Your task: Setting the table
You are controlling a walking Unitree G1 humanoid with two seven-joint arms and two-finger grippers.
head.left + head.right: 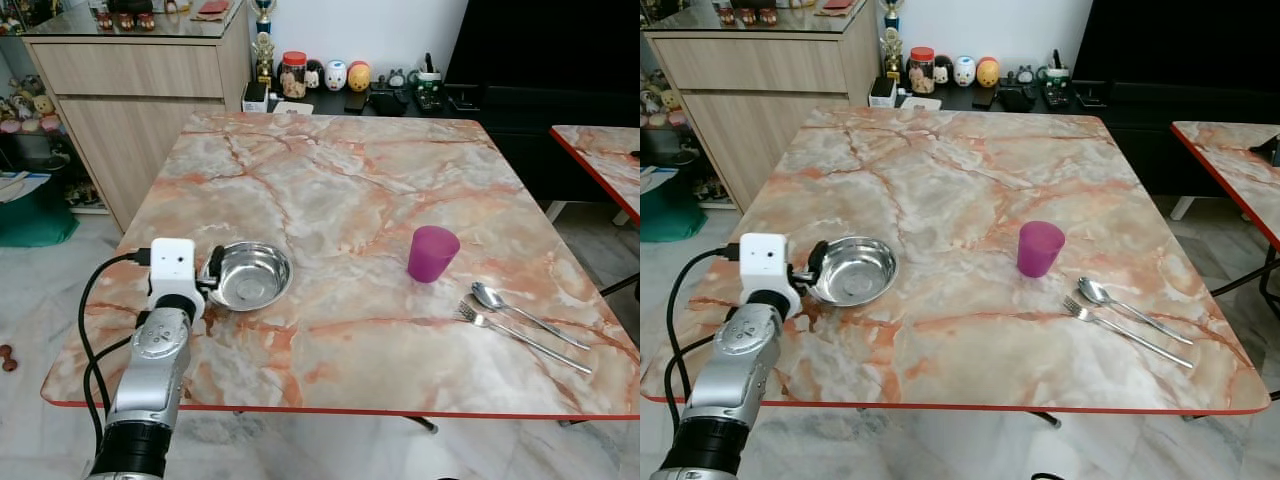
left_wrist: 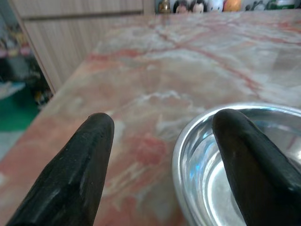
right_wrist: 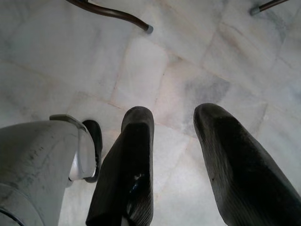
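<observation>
A steel bowl [image 1: 250, 276] sits near the left edge of the marble table [image 1: 340, 180]. My left gripper [image 1: 211, 272] is open at the bowl's left rim. In the left wrist view one finger [image 2: 89, 165] is outside the bowl [image 2: 221, 174] and the other finger [image 2: 249, 165] is over its inside, with the rim between them. A purple cup [image 1: 432, 253] stands upright right of centre. A spoon [image 1: 492, 298] and a fork [image 1: 520, 338] lie side by side near the front right corner. My right gripper [image 3: 174, 117] hangs open above the floor.
A wooden sideboard [image 1: 130, 90] stands at the back left, and a low dark shelf with figurines and a jar [image 1: 293, 73] runs behind the table. A second marble table [image 1: 605, 160] is on the right. A green bin [image 1: 35, 215] is on the floor at left.
</observation>
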